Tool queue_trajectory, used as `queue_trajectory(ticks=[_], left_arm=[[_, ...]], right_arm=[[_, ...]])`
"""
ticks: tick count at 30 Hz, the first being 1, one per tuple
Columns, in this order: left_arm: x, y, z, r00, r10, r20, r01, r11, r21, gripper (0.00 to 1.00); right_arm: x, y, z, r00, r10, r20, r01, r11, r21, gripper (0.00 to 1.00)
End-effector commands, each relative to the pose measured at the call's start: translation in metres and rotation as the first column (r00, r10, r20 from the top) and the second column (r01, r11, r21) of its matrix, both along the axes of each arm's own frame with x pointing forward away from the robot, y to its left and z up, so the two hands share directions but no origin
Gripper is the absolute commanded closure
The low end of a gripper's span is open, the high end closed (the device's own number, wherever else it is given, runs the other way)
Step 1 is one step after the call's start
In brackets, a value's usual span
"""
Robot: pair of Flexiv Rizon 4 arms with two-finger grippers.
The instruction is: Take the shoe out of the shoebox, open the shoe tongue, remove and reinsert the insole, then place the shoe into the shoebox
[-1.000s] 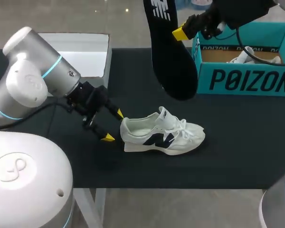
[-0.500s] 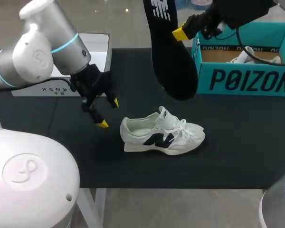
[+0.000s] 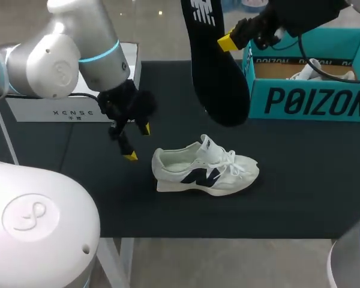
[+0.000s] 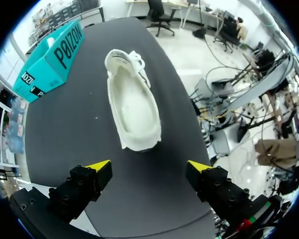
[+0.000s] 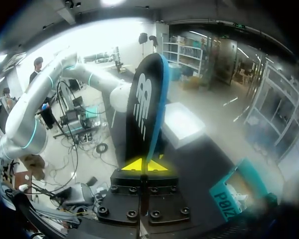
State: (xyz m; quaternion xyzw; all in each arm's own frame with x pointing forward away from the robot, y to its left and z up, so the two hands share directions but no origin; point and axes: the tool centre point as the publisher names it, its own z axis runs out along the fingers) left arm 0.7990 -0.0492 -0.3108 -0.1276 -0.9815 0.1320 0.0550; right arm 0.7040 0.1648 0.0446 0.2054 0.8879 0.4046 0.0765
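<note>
**Progress.** The white lace-up sneaker with a navy side emblem (image 3: pixel 204 171) is out of the teal cardboard shoebox (image 3: pixel 312 99). It sits sole-down near the middle of the black worktop (image 3: pixel 300 198), toe to the robot's right, well apart from the box. The long black foam insole (image 3: pixel 216 72) is out of the shoe and is held in the air above the worktop, between shoe and box.

Judged complete: unboxing, opening the tongue, pulling the insole. Outstanding: refitting the insole and returning the shoe to the box.

**Tools.** The right tool (image 5: pixel 145 165) is clamped on the insole, both yellow tips against it. The left tool (image 4: pixel 149 166) is spread wide and empty. It hangs near the heel and touches nothing.

**Condition of shoe.** In the left wrist view the mouth gapes wide and the interior is pale and bare. Tongue and laces are bunched toward the toe. The upper looks clean.
</note>
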Motion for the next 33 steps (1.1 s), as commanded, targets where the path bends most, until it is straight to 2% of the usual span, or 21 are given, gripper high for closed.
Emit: queue_trajectory(ticks=[1, 4, 7, 19, 31, 33], left_arm=[[-0.008, 0.001, 0.003, 1.0, 0.003, 0.022, -0.003, 1.0, 0.022, 0.0], [-0.008, 0.001, 0.003, 1.0, 0.003, 0.022, -0.003, 1.0, 0.022, 0.0], [-0.008, 0.001, 0.003, 1.0, 0.003, 0.022, -0.003, 1.0, 0.022, 0.0], [-0.008, 0.001, 0.003, 1.0, 0.003, 0.022, -0.003, 1.0, 0.022, 0.0], [-0.008, 0.001, 0.003, 1.0, 0.003, 0.022, -0.003, 1.0, 0.022, 0.0], [-0.004, -0.005, 0.006, 0.999, -0.008, 0.04, 0.008, 1.0, 0.005, 0.0]], right_arm=[[0.002, 0.002, 0.0, 1.0, 0.0, -0.003, 0.0, 1.0, -0.003, 1.0], [0.002, 0.002, 0.0, 1.0, 0.0, -0.003, 0.0, 1.0, -0.003, 1.0], [-0.004, -0.005, 0.01, 1.0, -0.017, 0.004, 0.017, 1.0, -0.008, 1.0], [-0.033, -0.033, 0.032, 0.996, -0.088, 0.004, 0.088, 0.995, -0.039, 1.0], [-0.034, -0.033, 0.032, 0.996, -0.09, 0.003, 0.09, 0.995, -0.039, 1.0], [-0.034, -0.033, 0.032, 0.996, -0.09, 0.003, 0.09, 0.995, -0.039, 1.0]])
